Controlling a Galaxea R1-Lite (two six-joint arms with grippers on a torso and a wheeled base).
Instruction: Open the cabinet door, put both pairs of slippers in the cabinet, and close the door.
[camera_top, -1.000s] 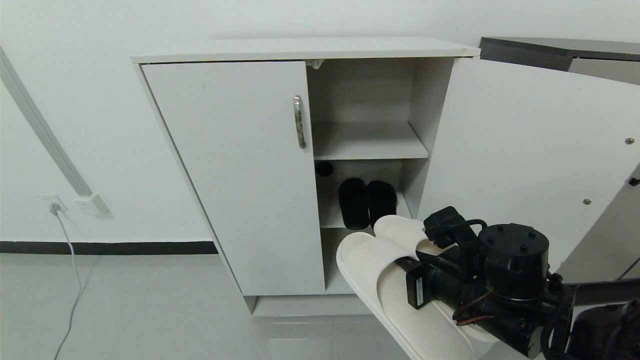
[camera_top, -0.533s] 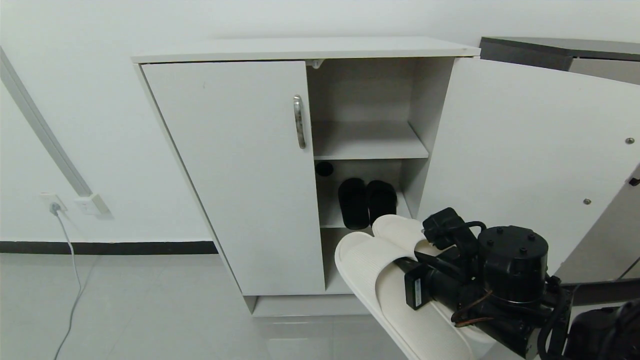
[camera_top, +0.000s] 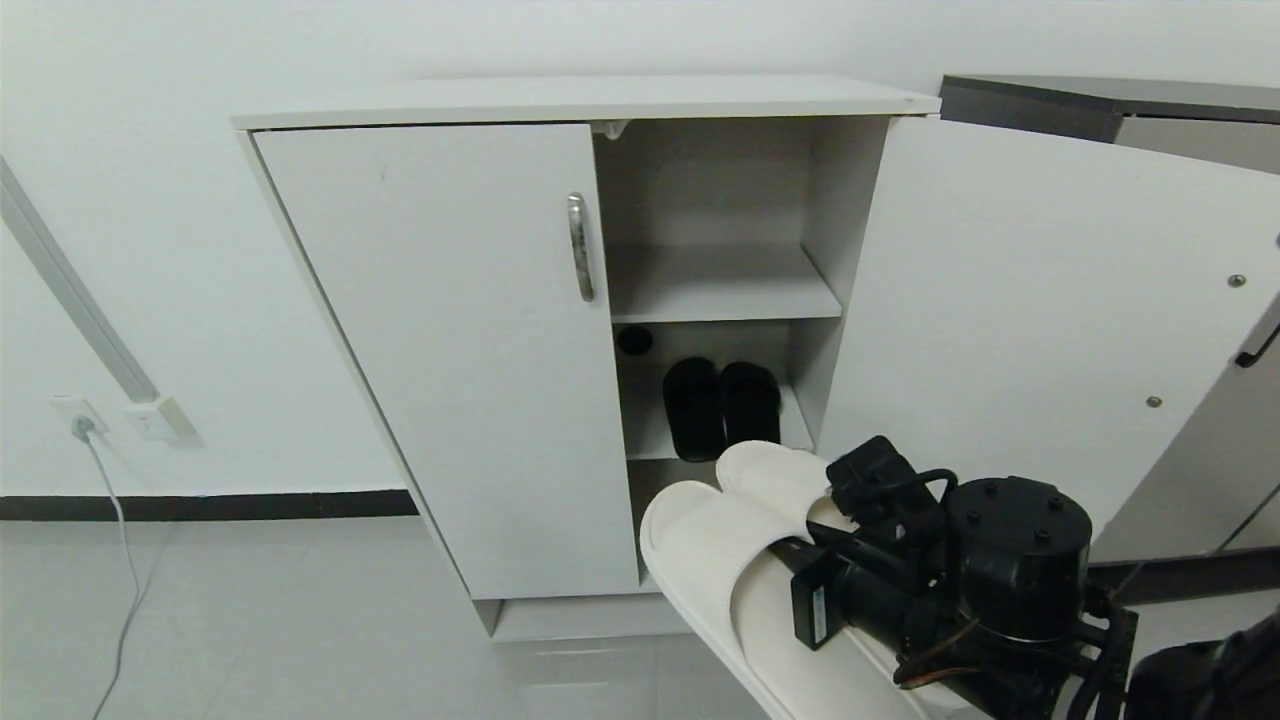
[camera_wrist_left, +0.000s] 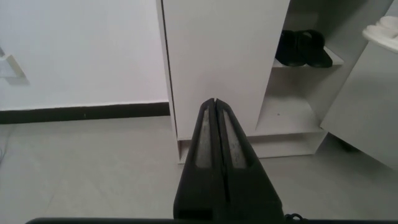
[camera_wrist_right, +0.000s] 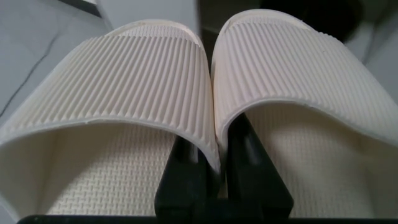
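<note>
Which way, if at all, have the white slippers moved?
Yes. The white slippers edged slightly left against the closed door, though the camera shifted too.

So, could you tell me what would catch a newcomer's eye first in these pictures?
The white slippers clamped in the right gripper stand out, held low before the open cabinet. Inside, black slippers sit side by side on a shelf, beside the wide-open right door.

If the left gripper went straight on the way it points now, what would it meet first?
Most likely the closed left cabinet door, low on its panel. The left gripper, fingers shut, aims straight at it, though depth is hard to judge.
</note>
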